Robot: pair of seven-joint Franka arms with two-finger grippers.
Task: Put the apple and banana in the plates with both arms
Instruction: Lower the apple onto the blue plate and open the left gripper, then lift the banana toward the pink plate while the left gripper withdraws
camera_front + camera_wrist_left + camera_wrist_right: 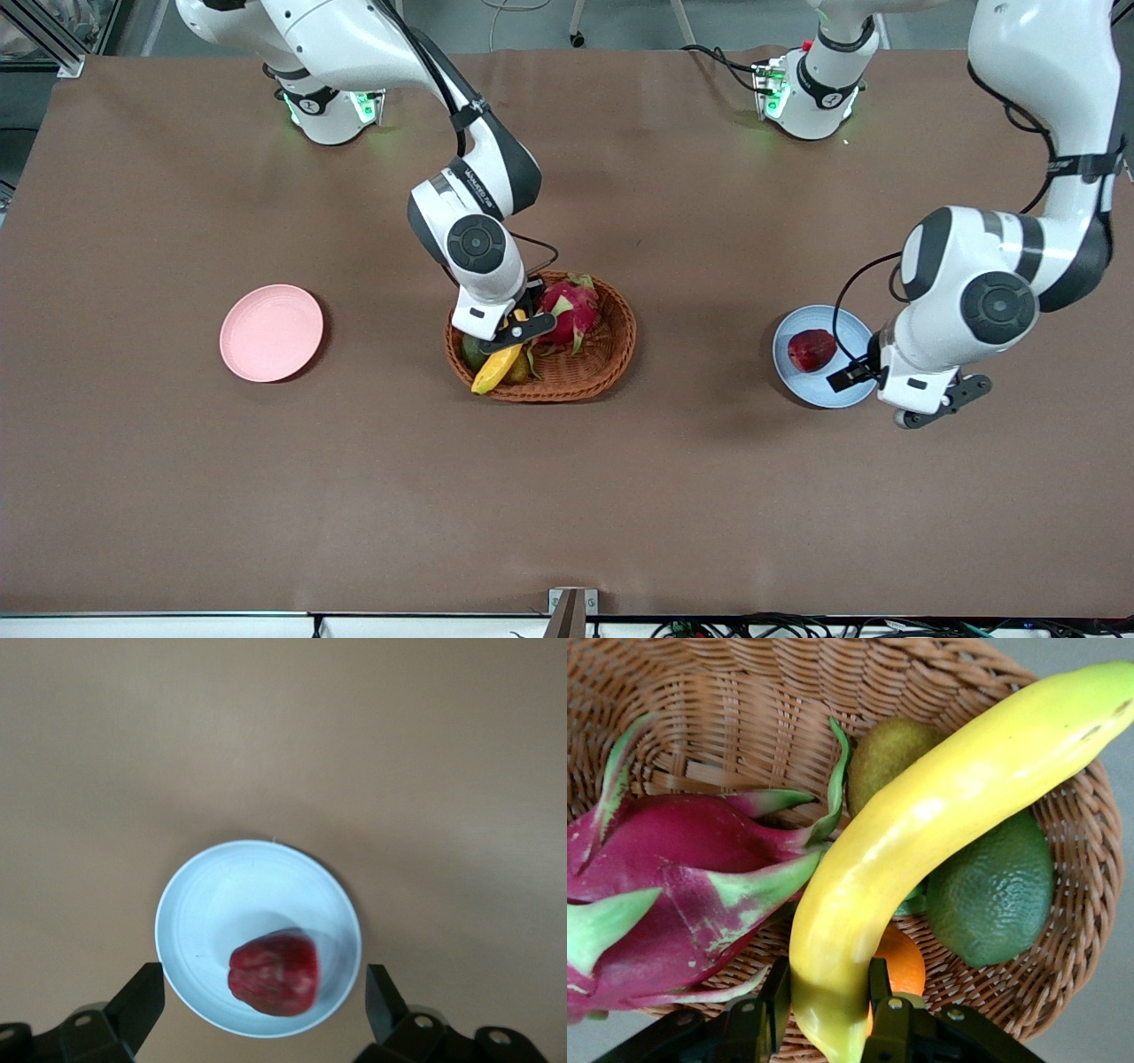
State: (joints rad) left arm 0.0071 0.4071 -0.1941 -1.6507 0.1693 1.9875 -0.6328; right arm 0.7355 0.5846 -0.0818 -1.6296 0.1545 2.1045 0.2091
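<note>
The yellow banana (pixel 496 363) lies in the wicker basket (pixel 611 354), on the other fruit, one tip over the rim nearest the front camera. My right gripper (pixel 516 322) is down in the basket and shut on the banana (pixel 921 833) near its other end, a finger on each side (pixel 826 992). The dark red apple (pixel 811 349) rests in the light blue plate (pixel 819 390). My left gripper (pixel 861 377) is open and empty over that plate's rim, with the apple (pixel 275 973) in the plate (pixel 221 895) between its spread fingers (pixel 264 1005). The pink plate (pixel 271 332) is empty.
The basket (pixel 744 726) also holds a magenta dragon fruit (pixel 574 306) (pixel 664 859), a green round fruit (pixel 992 895), an orange (pixel 899 961) and a brownish-green fruit (pixel 890 749). The pink plate lies toward the right arm's end, the blue plate toward the left arm's end.
</note>
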